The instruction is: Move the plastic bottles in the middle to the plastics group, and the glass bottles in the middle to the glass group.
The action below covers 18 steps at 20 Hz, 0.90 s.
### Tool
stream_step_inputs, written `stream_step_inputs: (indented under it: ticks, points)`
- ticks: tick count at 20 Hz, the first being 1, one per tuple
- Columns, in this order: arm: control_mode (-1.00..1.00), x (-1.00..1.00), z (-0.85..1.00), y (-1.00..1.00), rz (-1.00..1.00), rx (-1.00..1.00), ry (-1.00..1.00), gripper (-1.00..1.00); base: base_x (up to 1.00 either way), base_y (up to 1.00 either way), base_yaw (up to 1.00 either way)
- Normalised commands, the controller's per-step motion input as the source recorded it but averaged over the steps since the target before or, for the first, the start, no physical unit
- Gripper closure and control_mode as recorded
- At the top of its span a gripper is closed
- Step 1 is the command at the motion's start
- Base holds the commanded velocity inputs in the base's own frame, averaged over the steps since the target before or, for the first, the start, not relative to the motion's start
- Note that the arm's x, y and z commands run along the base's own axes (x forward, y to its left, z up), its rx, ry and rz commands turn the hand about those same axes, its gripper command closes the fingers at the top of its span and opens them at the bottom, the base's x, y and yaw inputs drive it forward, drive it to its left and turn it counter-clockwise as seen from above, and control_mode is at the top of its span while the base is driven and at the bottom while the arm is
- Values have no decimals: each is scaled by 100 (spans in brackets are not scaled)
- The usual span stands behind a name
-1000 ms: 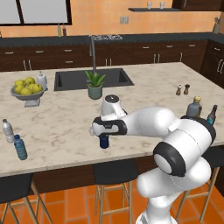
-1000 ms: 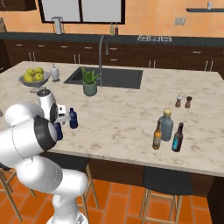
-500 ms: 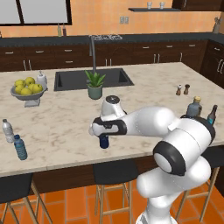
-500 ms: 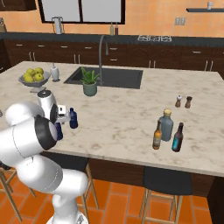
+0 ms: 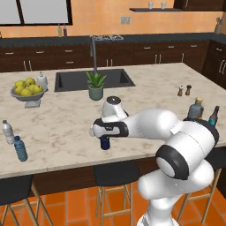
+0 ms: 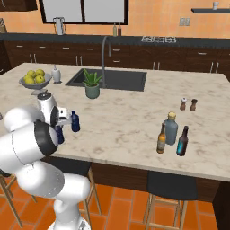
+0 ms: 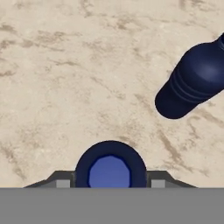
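Straddling a navy bottle [image 7: 110, 168] from above, the gripper [image 7: 110, 183] has one finger [image 7: 62, 183] at each side of the blue cap; whether the fingers press the bottle cannot be told. That bottle [image 5: 104, 142] stands upright near the front edge of the marble counter [image 5: 145, 92]. The second navy bottle [image 6: 75, 121] stands upright just beside it, apart. The amber bottle [image 6: 161, 139] stands at the far right, just beside the flask [image 6: 170, 129] and the teal dark-necked bottle [image 6: 182, 141]. The clear bottle [image 5: 7, 132] and the ribbed bottle [image 5: 20, 148] stand at the counter's left end.
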Motion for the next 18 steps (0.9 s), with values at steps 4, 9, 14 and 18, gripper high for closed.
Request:
stream_step_inputs:
  ticks: [4,9,14,18]
  points:
    - [-100,-37,7,9,6,1,-3,100,0,0,0]
    - [-100,-24,21,54,13,1,0,100,0,0,0]
    - [-100,-12,24,71,18,1,0,100,0,0,0]
    - [-100,-13,22,71,18,0,0,100,0,0,0]
